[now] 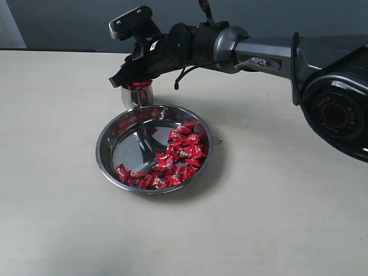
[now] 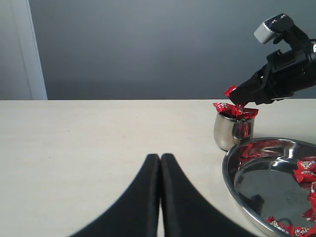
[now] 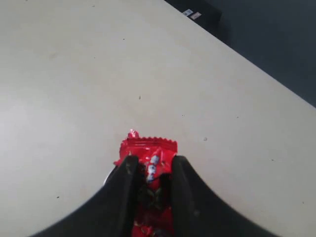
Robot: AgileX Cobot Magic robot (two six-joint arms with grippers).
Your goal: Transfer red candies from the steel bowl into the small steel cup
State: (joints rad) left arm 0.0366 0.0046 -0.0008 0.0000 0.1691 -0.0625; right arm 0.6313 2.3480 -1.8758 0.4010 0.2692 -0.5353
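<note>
The right claw (image 1: pixel 119 81) reaches across from the right side of the exterior view and hangs just above the cup (image 1: pixel 137 98). It is clenched on a single candy (image 3: pixel 148 148): in the right wrist view the red wrapper sits between the two dark fingers (image 3: pixel 124 177), with its crimped edge poking out past their tips. From the left wrist view the same candy (image 2: pixel 230 91) shows at the claw's tip, directly over the cup's mouth and slightly apart from the heap below. The cup (image 2: pixel 232 131) stands upright on the tabletop (image 1: pixel 276 218) just behind the bowl (image 1: pixel 103 144), at its far left rim, and is already filled above its brim with candies (image 2: pixel 234 111). The bowl lies near the middle of the tabletop; many more candies (image 1: pixel 178 155) lie along its right and near sides, with its left half bare and shiny. The left claw (image 2: pixel 160 157) is clenched on nothing, fingers pressed together, high over bare tabletop and well apart from the cup and the bowl (image 2: pixel 227 168).
</note>
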